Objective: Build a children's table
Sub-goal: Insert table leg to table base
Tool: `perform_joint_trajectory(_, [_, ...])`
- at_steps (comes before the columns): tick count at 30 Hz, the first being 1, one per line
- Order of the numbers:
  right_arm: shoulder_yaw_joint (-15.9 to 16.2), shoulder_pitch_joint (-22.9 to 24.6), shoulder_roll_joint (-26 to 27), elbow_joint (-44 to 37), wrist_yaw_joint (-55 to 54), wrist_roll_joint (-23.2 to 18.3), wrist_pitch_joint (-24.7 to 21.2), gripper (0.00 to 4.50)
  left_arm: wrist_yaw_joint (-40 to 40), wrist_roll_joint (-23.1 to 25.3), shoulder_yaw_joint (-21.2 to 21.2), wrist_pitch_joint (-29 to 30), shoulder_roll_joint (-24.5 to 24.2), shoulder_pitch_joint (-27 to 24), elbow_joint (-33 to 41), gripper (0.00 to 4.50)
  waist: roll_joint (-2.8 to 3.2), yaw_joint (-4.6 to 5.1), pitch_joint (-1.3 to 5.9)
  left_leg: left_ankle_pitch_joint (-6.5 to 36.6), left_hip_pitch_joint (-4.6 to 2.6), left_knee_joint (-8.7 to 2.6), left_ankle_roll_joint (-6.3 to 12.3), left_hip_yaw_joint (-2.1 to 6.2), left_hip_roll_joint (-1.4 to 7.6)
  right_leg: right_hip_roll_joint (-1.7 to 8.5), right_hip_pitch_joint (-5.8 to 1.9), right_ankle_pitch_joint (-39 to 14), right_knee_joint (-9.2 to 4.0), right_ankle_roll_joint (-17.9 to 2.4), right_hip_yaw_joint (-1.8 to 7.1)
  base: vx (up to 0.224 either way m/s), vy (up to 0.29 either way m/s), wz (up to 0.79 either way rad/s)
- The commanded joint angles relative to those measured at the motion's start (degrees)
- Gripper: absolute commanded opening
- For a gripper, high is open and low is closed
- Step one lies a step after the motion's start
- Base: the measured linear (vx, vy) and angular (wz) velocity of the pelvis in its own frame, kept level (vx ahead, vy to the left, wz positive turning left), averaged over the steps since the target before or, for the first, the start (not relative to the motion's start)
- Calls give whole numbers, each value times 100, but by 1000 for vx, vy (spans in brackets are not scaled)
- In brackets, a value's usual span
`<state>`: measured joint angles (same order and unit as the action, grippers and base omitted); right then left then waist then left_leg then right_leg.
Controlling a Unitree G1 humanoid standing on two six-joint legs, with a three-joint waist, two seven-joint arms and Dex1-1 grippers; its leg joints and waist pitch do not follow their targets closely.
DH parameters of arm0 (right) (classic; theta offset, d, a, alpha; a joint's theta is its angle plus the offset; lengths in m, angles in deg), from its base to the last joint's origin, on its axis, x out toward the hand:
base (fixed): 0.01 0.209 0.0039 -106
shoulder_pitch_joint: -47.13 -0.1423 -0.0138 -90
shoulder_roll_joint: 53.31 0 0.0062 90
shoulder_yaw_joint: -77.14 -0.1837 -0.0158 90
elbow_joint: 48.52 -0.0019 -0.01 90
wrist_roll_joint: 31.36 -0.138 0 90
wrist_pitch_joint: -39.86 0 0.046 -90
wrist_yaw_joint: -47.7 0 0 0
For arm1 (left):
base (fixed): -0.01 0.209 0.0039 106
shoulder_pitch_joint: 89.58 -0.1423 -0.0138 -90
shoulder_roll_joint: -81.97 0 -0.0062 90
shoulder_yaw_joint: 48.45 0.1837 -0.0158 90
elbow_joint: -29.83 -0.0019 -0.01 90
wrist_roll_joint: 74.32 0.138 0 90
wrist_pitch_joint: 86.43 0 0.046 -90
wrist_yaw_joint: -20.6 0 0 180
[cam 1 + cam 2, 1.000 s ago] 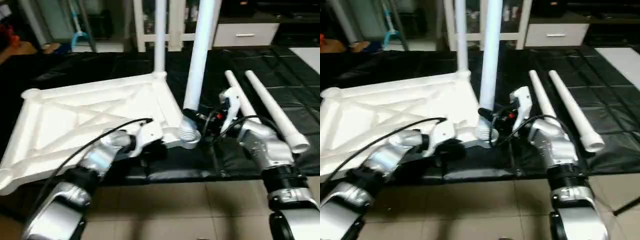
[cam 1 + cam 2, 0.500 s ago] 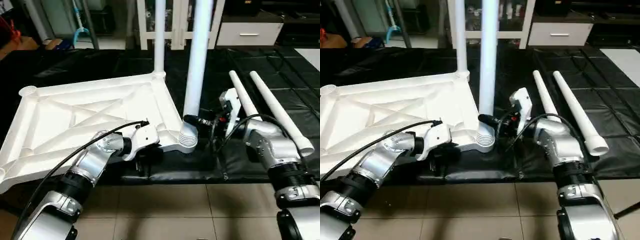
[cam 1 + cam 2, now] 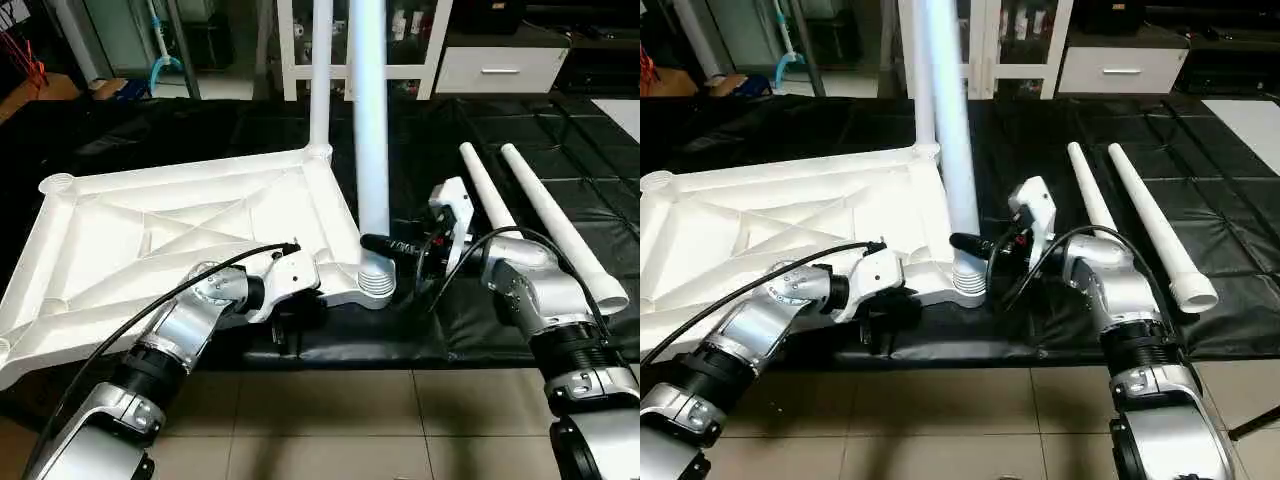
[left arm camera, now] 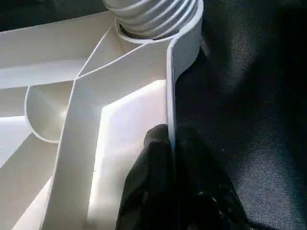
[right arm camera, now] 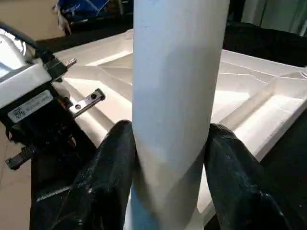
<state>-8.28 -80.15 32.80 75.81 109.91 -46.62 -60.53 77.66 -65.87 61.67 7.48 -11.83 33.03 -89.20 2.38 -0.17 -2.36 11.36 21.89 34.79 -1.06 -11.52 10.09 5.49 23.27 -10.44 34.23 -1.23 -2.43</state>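
Note:
The white tabletop (image 3: 150, 230) lies upside down on the black mat, ribbed underside up. One white leg (image 3: 321, 70) stands upright in its far right corner socket. A second leg (image 3: 370, 120) stands nearly upright with its threaded end in the near right corner socket (image 3: 377, 288). My right gripper (image 3: 385, 243) is shut on this leg just above the socket, a black finger (image 5: 112, 177) on each side. My left gripper (image 4: 172, 191) is shut on the tabletop's near edge wall beside that socket, seen also from the head (image 3: 290, 318).
Two loose white legs (image 3: 485, 195) (image 3: 560, 225) lie side by side on the mat (image 3: 200, 130) to my right. A white cabinet (image 3: 400, 40) and drawer unit (image 3: 495, 68) stand behind. Tiled floor (image 3: 330, 420) runs along the mat's near edge.
The leg in my right gripper has swung from leaning right to nearly upright over the socket. My left gripper keeps its hold on the tabletop edge. The camera has shifted slightly.

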Motion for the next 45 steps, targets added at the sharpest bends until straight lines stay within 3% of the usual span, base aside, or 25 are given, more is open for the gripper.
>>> perform_joint_trajectory(1, [238, 228, 32, 109, 36, 204, -76, 179, -6, 97, 147, 25, -27, -41, -156, 0, -52, -32, 390, 630, -117, -379, 589, 110, 298, 255, -281, -242, -267, -1583, 144, 0, 0, 0])
perform_joint_trajectory(5, [109, 440, -59, -57, -20, 150, -126, 179, -98, 129, 125, 10, 2, -18, -225, 0, -52, -27, 391, 656, -125, -388, 557, 113, 293, 241, -285, -147, -268, -1566, 145, 0, 0, 0])
perform_joint_trajectory(13, [-202, 604, -67, 187, -413, 97, 20, 179, -141, 164, 124, -53, 19, 68, -358, 0, -39, -10, 374, 980, -144, -417, 380, 121, 287, 249, -288, -517, -322, -1518, 153, 0, 0, 0])
perform_joint_trajectory(19, [-515, 910, 57, 189, -765, -67, 27, 179, -223, 165, 94, -86, 61, 162, -483, 0, -42, 3, 344, 1319, -161, -461, 239, 131, 290, 253, -266, -932, -383, -1403, 170, 0, 0, 0])
perform_joint_trajectory(24, [-582, 1047, 87, 184, -823, -126, 20, 178, -248, 165, 89, -88, 78, 182, -513, 0, -43, 19, 330, 1660, -184, -498, 96, 148, 292, 258, -254, -1344, -429, -1301, 171, 0, 0, 0])
perform_joint_trajectory(28, [-677, 1326, 169, 108, -987, -185, 115, 178, -292, 164, 83, -111, 103, 214, -564, 0, -21, 10, 330, 1642, -187, -508, 83, 144, 291, 261, -248, -1239, -440, -1280, 176, 0, 0, 0])
perform_joint_trajectory(34, [-586, 1727, 170, -243, -1094, -49, 363, 178, -372, 159, 46, -144, 111, 277, -636, 0, -34, 30, 299, 2061, -205, -550, -2, 169, 294, 268, -211, -1900, -513, -1074, 173, 0, 0, 0])
perform_joint_trajectory(42, [-579, 1980, 155, -378, -1161, -30, 465, 178, -387, 157, 43, -137, 107, 271, -642, 0, -19, 82, 302, 2158, -198, -596, -14, 184, 299, 262, -207, -1889, -546, -1020, 163, 0, 0, 0])
perform_joint_trajectory(45, [-303, 2134, 61, -486, -1123, 223, 635, 178, -403, 157, 37, -158, 108, 284, -688, 0, -21, 90, 296, 2167, -184, -604, -7, 185, 298, 265, -213, -1887, -553, -995, 167, 0, 0, 0])
